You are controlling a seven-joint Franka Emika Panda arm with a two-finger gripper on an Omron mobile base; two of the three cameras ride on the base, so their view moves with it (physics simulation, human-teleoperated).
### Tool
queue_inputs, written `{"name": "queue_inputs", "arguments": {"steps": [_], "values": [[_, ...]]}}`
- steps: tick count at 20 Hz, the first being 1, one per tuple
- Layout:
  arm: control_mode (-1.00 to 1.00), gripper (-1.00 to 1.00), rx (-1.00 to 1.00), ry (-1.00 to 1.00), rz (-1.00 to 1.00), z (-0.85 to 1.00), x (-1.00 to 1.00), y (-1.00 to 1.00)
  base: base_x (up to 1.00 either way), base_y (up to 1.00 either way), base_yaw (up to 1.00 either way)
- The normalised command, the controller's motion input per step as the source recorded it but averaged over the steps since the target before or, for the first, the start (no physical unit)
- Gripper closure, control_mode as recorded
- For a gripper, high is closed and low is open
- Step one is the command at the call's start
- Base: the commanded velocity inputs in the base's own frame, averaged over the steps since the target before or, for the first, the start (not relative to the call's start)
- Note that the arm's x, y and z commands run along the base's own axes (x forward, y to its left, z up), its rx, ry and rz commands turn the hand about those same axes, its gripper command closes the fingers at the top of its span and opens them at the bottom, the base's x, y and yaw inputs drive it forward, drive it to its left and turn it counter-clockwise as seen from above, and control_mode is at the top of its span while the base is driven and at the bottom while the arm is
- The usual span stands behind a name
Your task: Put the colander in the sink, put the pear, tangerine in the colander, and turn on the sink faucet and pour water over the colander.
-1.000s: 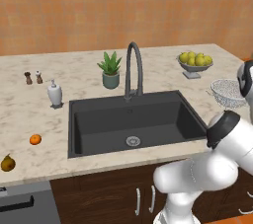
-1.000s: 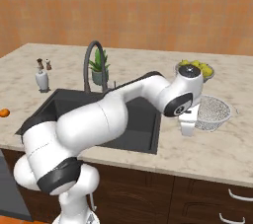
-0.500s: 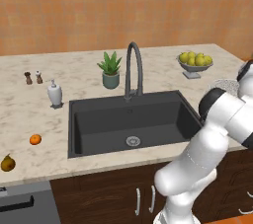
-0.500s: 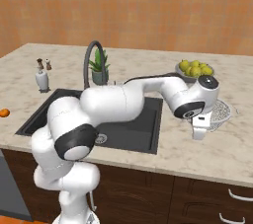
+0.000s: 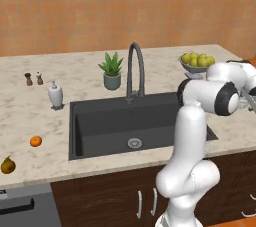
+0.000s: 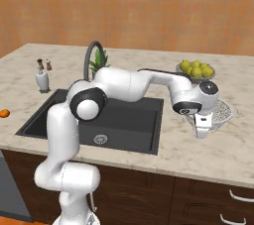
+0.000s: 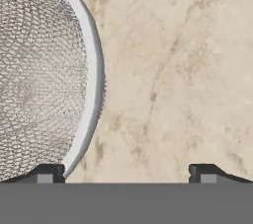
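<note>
The wire-mesh colander (image 6: 224, 111) rests on the counter right of the sink (image 6: 130, 120), and its white rim (image 7: 91, 70) curves down the left of the hand view. My gripper (image 7: 126, 174) hangs open just above it. One fingertip (image 7: 47, 173) is over the mesh at the rim and the other fingertip (image 7: 205, 173) is over bare counter. In the right base view the gripper (image 6: 202, 131) sits at the colander's near-left edge. The pear (image 5: 7, 165) and the tangerine (image 5: 35, 141) lie on the counter left of the sink (image 5: 100, 121). The gooseneck faucet (image 5: 136, 68) stands behind the basin.
A grey footed bowl of yellow-green fruit (image 6: 196, 70) stands just behind the colander. A potted plant (image 5: 112, 71), a white soap dispenser (image 5: 55, 95) and two small shakers (image 5: 33, 78) stand along the back. My arm reaches across the sink's right side.
The arm has swung further right and the hand has come down to the colander's near rim. The colander and the fruit have not moved.
</note>
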Motion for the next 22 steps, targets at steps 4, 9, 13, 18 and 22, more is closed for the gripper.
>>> {"name": "queue_inputs", "arguments": {"steps": [4,9,13,18,22], "values": [[-1.0,-1.0,0.06,0.0,0.01,-0.17,0.64,-0.42,0.0,0.0,0.0],[-1.0,-1.0,0.02,0.0,0.0,-0.15,0.75,-0.17,0.0,0.0,0.0],[-1.0,-1.0,-0.01,0.08,0.0,-0.49,0.75,0.0,0.0,0.0,0.0],[-1.0,1.0,-0.12,0.18,0.0,-0.92,0.39,0.38,0.0,0.0,0.0],[-1.0,1.0,-0.09,0.18,0.0,-0.95,0.49,0.73,0.0,0.0,0.0]]}}
